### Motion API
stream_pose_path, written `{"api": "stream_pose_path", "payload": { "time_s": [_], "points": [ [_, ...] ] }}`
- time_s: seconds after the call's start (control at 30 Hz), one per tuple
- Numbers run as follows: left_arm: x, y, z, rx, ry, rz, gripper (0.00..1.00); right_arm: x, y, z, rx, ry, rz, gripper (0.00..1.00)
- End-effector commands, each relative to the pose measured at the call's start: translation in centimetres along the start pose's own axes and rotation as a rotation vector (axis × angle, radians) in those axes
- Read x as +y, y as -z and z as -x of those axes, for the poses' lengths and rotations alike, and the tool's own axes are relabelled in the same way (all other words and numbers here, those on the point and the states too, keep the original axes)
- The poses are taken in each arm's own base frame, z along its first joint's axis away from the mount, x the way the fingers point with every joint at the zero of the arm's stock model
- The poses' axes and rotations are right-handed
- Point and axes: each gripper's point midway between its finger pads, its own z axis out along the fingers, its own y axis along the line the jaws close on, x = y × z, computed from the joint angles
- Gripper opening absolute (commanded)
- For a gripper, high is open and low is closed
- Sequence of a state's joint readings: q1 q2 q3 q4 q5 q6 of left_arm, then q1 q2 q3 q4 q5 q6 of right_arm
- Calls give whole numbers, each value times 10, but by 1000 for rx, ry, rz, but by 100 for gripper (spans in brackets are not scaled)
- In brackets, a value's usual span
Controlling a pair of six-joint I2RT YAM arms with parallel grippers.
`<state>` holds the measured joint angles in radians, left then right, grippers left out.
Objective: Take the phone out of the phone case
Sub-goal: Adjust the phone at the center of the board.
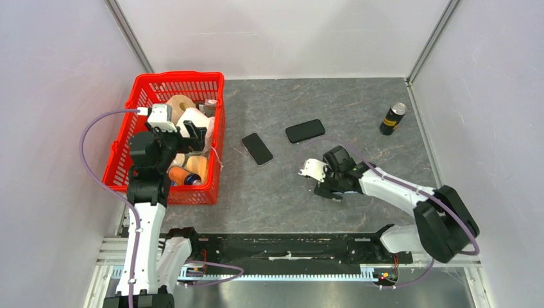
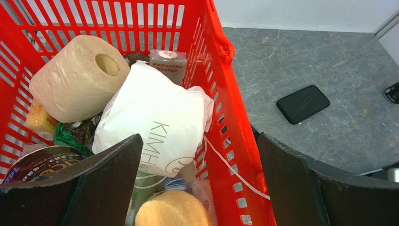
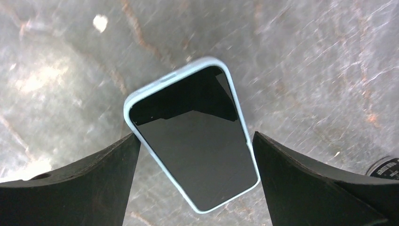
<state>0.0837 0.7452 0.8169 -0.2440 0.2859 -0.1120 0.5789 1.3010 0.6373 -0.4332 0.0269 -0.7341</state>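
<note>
Top view, phone: a dark-screened smartphone [image 1: 257, 149] in a pale blue soft case lies flat on the grey stone-patterned table [image 1: 359, 102], largely hidden under the right gripper.
Top view, arms: the right gripper [image 1: 319, 179] hovers near the smartphone without touching it. The left gripper [image 1: 192, 136] hangs over the basket.
Left wrist view: the left gripper [image 2: 198, 139] has its fingers spread wide and empty above the basket's groceries.
Right wrist view: the smartphone [image 3: 188, 117] is screen up, with the case rim [image 3: 174, 75] wrapping every edge. The right gripper [image 3: 196, 141] is spread and holds nothing.
Step in hand: probably the approach. Doing it well likely means closing the right gripper on the sides of the case so the smartphone lifts in its case rather than slides.
</note>
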Motion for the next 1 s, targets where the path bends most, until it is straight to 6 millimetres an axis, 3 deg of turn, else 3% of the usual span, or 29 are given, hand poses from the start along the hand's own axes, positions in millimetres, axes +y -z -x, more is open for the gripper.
{"api": "stream_pose_path", "payload": {
  "time_s": [0.0, 0.17, 0.3, 0.53, 0.97],
  "points": [
    [4, 0, 14, -52, -46, 17, 99, -36, -3, 34, -43, -58, -79, 97],
    [3, 2, 16, -61, -48, 15, 99, -45, -3, 34, -12, -136, -15, 97],
    [4, 1, 15, -62, -49, 15, 99, -39, 3, 22, -3, -228, 137, 97],
    [5, 0, 13, -58, -50, 17, 99, -32, 12, 4, 0, -274, 249, 97],
    [6, -2, 10, -48, -49, 17, 99, -37, 12, -13, -19, -252, 283, 97]
  ]
}}
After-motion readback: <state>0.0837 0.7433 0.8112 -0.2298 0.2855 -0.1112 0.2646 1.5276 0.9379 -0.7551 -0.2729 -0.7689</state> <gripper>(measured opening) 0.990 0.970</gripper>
